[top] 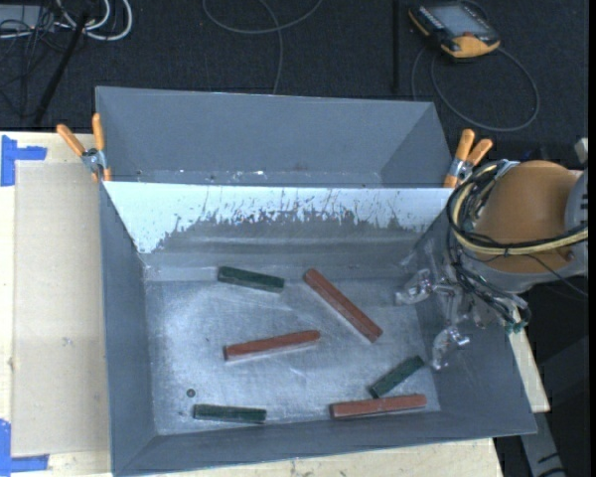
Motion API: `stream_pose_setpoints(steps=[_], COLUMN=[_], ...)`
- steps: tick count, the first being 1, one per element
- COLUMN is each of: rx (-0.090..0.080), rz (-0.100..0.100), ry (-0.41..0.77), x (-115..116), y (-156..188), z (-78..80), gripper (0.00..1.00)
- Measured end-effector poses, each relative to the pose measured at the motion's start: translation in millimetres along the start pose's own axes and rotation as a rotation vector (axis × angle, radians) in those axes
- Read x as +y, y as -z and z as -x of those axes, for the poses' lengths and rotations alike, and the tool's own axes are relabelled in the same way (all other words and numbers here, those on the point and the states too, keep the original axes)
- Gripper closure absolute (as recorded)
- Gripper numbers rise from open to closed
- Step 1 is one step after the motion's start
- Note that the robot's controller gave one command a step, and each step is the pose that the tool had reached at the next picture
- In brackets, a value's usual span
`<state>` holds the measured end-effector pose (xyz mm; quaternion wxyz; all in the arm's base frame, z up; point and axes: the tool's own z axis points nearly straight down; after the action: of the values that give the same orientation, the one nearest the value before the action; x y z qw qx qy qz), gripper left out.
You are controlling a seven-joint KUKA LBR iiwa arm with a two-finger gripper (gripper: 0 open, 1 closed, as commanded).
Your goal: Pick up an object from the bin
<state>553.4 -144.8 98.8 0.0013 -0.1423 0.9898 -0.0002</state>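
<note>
dim; bin (268, 199) wall glares, perhaps overhead

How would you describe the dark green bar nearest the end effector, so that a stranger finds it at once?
Look at the grey bin's lower right corner in the view, beside the end effector. There lies a short dark green bar, tilted upward to the right. The reddish-brown bar just below it lies nearly level; the other green bars lie farther left.
</note>
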Motion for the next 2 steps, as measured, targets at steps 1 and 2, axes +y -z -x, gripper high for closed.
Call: stream_pose_setpoints(steps=[1, 2], rx=[-0.005, -0.005], rz=[-0.003, -0.003], ry=[0.149, 0.150], x=[36.3, 36.4], y=[-24.7, -24.7], z=[-46.0, -45.9], gripper=[1.00, 1.00])
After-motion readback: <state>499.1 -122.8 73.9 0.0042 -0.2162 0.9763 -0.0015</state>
